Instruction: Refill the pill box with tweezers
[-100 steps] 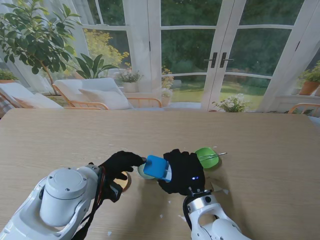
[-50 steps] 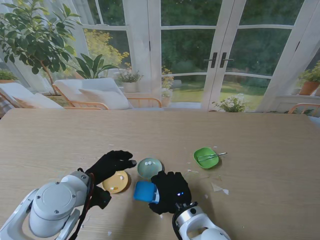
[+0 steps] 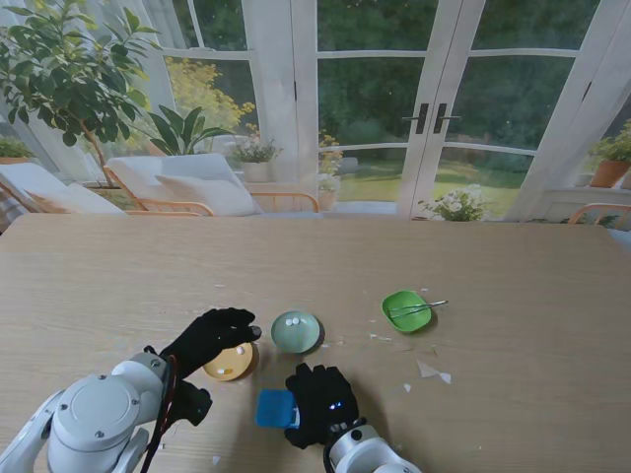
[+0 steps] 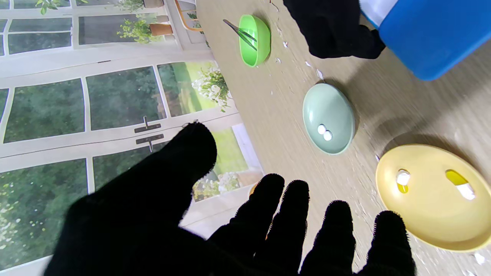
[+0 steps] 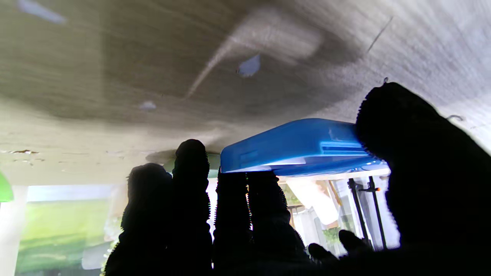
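**Hand states and pill box position**

Left hand (image 3: 209, 337): open, holding nothing. In the left wrist view the fingers (image 4: 276, 214) are spread apart and the thumb stands away from them. In the stand view the hand hovers over the far-left edge of the yellow dish (image 3: 230, 364), fingertips directed toward the pale green dish (image 3: 296, 332). It does not touch the yellow dish.

Yellow dish: holds two yellow-and-white capsules (image 4: 460, 184), lying apart from each other.

Pill box (image 3: 275, 408): blue, with a white underside visible at one edge. It is located nearer to me than the pale green dish and to the right of the yellow dish. It is gripped by the right hand and projects to the left of that hand. In the right wrist view the box (image 5: 299, 147) appears flat, lid closed, long axis running across the fingers. Whether it rests on the table (image 3: 513, 296) or is held clear of it cannot be determined.

Pale green dish: holds two white tablets (image 4: 324, 132), touching.

Right hand (image 3: 320, 404): closed on the pill box, thumb on one side, fingers on the opposite edge.

Bright green dish (image 3: 407, 310): farthest right, well apart from the hands. The tweezers (image 3: 418, 308) lie across it, joined end projecting over its right rim, long axis roughly left-to-right.
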Controlling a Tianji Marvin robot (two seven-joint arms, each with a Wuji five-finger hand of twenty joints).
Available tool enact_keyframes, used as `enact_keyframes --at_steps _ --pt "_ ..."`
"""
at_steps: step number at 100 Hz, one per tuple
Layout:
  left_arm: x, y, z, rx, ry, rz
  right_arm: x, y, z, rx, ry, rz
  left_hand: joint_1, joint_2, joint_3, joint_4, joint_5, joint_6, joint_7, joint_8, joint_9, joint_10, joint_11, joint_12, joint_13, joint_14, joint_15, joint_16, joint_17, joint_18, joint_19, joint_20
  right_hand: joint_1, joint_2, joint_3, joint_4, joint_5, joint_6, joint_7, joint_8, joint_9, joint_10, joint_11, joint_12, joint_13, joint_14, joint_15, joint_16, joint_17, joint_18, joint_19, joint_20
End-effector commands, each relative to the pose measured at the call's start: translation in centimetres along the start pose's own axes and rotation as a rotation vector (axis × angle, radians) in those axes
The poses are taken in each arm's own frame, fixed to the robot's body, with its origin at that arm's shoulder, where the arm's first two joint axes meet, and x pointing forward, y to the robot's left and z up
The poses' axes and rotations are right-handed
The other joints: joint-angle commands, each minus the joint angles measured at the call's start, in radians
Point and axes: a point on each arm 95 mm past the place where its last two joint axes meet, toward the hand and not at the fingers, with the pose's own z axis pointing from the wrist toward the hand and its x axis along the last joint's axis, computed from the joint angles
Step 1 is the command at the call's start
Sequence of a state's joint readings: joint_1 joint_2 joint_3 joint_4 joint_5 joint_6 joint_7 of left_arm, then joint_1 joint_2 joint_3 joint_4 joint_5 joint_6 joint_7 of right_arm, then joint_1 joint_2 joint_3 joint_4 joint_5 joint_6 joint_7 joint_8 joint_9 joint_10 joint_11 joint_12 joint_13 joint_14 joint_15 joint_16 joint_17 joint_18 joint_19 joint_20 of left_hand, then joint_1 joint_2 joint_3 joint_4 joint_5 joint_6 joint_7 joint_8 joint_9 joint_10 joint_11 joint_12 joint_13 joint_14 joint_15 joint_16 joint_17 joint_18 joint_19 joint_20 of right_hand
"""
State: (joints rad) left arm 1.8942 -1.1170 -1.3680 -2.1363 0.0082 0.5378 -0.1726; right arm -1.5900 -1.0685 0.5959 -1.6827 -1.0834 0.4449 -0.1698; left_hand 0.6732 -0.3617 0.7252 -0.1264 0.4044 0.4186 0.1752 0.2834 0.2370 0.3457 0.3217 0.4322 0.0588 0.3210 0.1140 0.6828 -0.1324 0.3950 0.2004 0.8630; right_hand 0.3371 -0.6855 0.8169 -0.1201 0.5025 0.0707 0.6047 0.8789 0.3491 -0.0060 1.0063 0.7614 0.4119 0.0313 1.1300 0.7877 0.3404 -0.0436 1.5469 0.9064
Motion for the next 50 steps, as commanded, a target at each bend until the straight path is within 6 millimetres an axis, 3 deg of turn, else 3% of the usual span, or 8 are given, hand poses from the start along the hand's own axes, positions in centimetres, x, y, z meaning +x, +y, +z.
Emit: enact_keyframes --at_steps 1,26,38,50 --pt "-0.03 0.32 -0.02 -0.016 0.001 -0.011 0.39 -0.39 0.25 0.019 0.001 0.004 0.004 0.007 -0.003 0.033 0.015 -0.005 -0.018 -0.015 -0.012 -0.024 0.001 0.005 -0.019 -0.021 -0.011 0.013 -0.001 -0.025 -0.019 -0.007 0.047 0.126 0.125 0.068 0.049 -0.126 0.140 0.076 -0.034 -0.027 0.044 0.031 -0.008 -0.020 0.026 0.043 0.013 -0.057 0.055 0.040" --pt "0.02 0.25 0.20 -0.025 0.000 -0.019 0.38 -1.07 0.62 0.045 0.010 -0.007 0.002 0.007 -0.002 0.034 0.044 -0.004 -0.078 -0.022 -0.011 -0.025 0.001 0.008 -0.019 -0.022 -0.011 0.016 -0.003 -0.027 -0.011 -0.010 0.001 0.104 0.116 0.063 -0.006 -0.099 0.103 0.044 -0.067 -0.031 0.135 0.128 0.001 -0.042 0.059 0.247 0.045 -0.094 0.091 0.111" --pt "0.04 0.26 0.28 -0.024 -0.003 -0.022 0.46 -1.14 0.59 0.065 0.019 -0.011 0.005 0.008 -0.004 0.033 0.051 -0.003 -0.093 -0.019 -0.012 -0.024 0.000 0.008 -0.021 -0.022 -0.011 0.016 -0.003 -0.027 -0.010 -0.012 -0.030 0.088 0.068 0.049 -0.067 -0.066 -0.016 -0.041 -0.093 -0.039 0.173 0.173 0.004 -0.062 0.073 0.339 0.052 -0.108 0.099 0.138" --pt "0.03 0.23 0.34 -0.023 -0.004 -0.021 0.47 -1.12 0.50 0.080 0.026 -0.019 0.005 0.007 -0.005 0.033 0.052 -0.002 -0.101 -0.015 -0.013 -0.024 0.001 0.008 -0.021 -0.023 -0.012 0.016 -0.003 -0.027 -0.010 -0.013 -0.027 0.092 -0.031 0.039 -0.127 -0.020 -0.148 -0.137 -0.106 -0.073 0.199 0.219 0.010 -0.083 0.075 0.404 0.056 -0.116 0.104 0.159"
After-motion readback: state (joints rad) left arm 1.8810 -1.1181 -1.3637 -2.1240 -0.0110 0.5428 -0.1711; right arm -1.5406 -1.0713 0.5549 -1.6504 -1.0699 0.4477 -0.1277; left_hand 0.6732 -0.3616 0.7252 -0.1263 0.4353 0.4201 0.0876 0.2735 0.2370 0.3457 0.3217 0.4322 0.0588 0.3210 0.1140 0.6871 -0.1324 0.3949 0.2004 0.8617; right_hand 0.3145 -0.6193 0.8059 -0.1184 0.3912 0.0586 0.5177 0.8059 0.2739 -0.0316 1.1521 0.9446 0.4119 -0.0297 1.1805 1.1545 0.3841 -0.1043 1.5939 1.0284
